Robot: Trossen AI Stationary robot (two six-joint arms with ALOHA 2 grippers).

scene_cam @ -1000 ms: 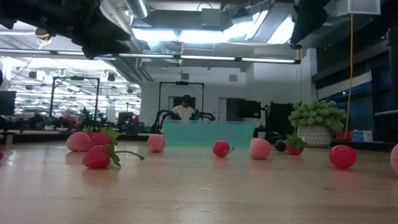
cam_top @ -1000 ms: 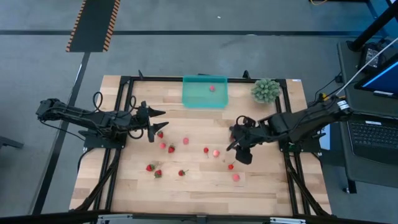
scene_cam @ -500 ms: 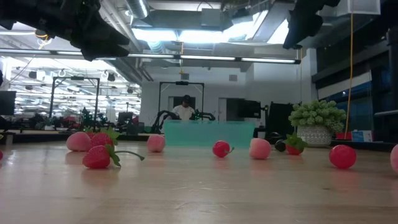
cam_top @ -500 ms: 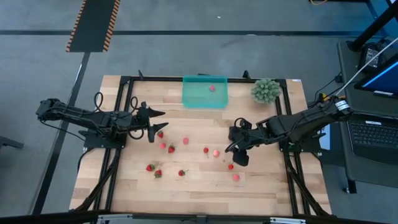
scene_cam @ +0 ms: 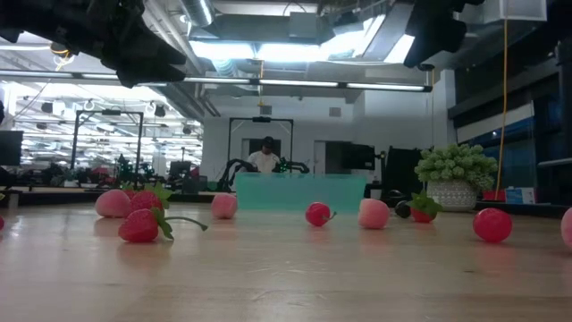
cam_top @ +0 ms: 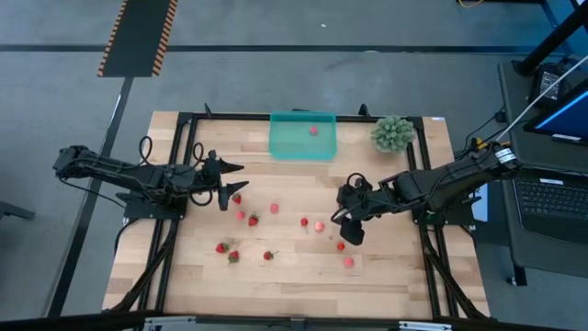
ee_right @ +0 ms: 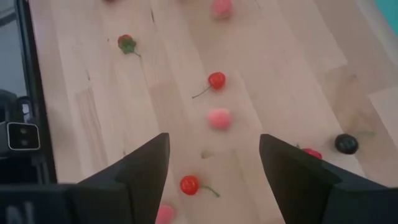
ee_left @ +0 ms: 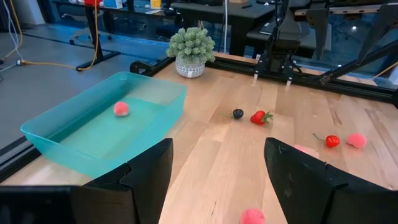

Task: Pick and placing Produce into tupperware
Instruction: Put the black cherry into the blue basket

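The right tool [cam_top: 344, 225] has shifted slightly leftward since the earlier frame; its fingers stand apart, empty, above the scattered produce [ee_right: 219, 118]. The left tool [cam_top: 231, 181] waits, also apart. One pink piece [cam_top: 313, 131] lies in the tupperware [cam_top: 302, 136] at the surface's [cam_top: 294, 276] far edge. Advice: centre over one berry, then descend squarely.
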